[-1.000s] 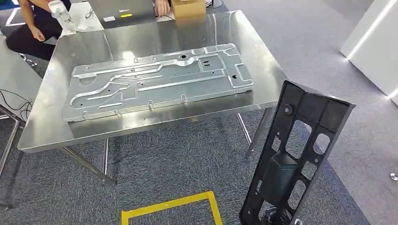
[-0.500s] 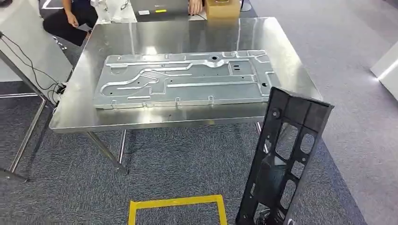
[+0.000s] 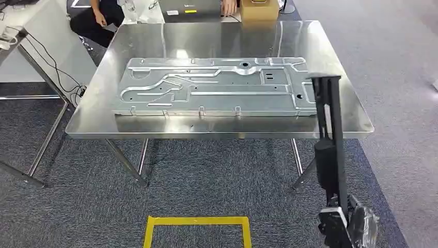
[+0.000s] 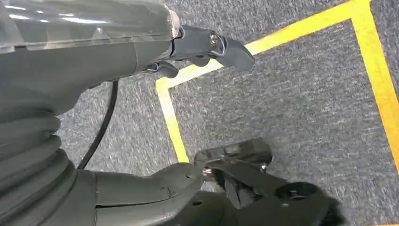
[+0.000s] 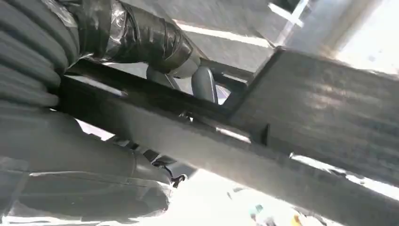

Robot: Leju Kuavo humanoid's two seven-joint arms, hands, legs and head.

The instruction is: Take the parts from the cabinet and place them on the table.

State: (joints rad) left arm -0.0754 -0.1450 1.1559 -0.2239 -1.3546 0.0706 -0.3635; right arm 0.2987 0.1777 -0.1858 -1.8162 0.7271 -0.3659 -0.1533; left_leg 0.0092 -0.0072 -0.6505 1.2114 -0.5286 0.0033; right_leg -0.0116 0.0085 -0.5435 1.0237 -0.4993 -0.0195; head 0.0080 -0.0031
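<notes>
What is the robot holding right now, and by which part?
The right hand grips the black plastic frame part by a bar near its lower end. The left hand holds nothing.

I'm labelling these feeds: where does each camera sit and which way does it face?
Head: high on the body, facing forward and down at the steel table; right hand low.
Left wrist: behind the left hand, facing carpet.
Right wrist: behind the right hand, facing the black frame part.
Shared: head and right wrist show the frame.
</notes>
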